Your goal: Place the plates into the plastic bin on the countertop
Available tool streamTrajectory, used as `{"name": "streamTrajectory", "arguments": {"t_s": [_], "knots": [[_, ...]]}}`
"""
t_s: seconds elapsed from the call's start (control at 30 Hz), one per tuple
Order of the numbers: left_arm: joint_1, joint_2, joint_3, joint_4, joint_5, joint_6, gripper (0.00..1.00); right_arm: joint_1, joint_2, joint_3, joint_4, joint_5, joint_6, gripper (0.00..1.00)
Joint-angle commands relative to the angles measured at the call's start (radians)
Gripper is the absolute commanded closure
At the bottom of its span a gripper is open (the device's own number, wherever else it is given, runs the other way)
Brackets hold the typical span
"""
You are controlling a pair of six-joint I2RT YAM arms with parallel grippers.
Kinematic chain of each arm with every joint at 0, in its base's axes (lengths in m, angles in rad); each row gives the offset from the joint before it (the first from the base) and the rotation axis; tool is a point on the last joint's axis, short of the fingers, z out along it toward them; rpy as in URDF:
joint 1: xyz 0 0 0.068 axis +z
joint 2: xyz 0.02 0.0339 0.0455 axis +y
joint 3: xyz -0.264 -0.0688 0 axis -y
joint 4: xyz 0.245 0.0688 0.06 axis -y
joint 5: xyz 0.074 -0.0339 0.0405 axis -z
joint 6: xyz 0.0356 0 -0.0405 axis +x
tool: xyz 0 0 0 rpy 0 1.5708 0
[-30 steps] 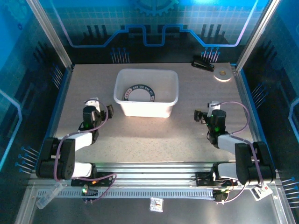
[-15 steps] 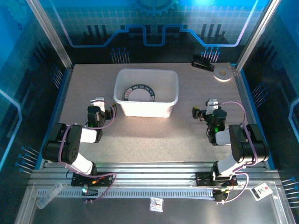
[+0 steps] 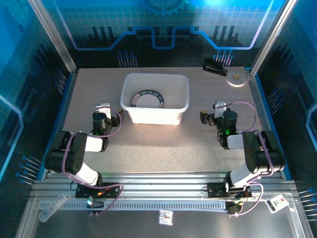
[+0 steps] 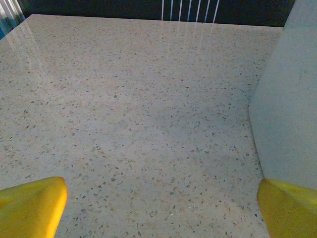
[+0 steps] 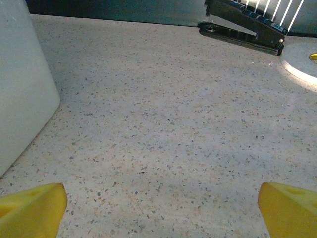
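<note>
From above, the bin (image 3: 154, 115) sits in the middle of the countertop (image 3: 163, 144), its long side running left to right. One plate (image 3: 147, 99) with a dark patterned rim lies flat on its floor, toward the left end. The left gripper (image 3: 111, 113) stands just beside the bin's left front corner, jaws spread and empty. The right gripper (image 3: 210, 112) stands off the bin's right end, a little farther out, and is likewise spread with nothing in it. So the bin lies between the two, and the left arm is the nearer to it and to the plate. In the back right corner a small disc (image 3: 236, 79) and a black tool (image 3: 215, 68) lie well apart from both.

At the left wrist, the yellow fingertips (image 4: 29, 206) are wide apart over bare speckled top. The bin's wall (image 4: 290, 99) rises just beside the right-hand tip.

At the right wrist, the fingertips (image 5: 29, 208) are just as wide, with nothing between them. The bin's corner (image 5: 20, 89) is off to the left, the tool (image 5: 242, 25) and disc (image 5: 302, 64) ahead to the right.

I'd judge the loading about finished, since neither pair of jaws faces a plate on the counter.
</note>
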Motion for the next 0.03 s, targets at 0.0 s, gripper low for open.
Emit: {"name": "streamTrajectory", "arguments": {"t_s": [0.0], "knots": [[0.0, 0.002, 0.01, 0.036, -0.01, 0.02, 0.01, 0.002, -0.007, 0.01, 0.006, -0.017, -0.013, 0.0]]}}
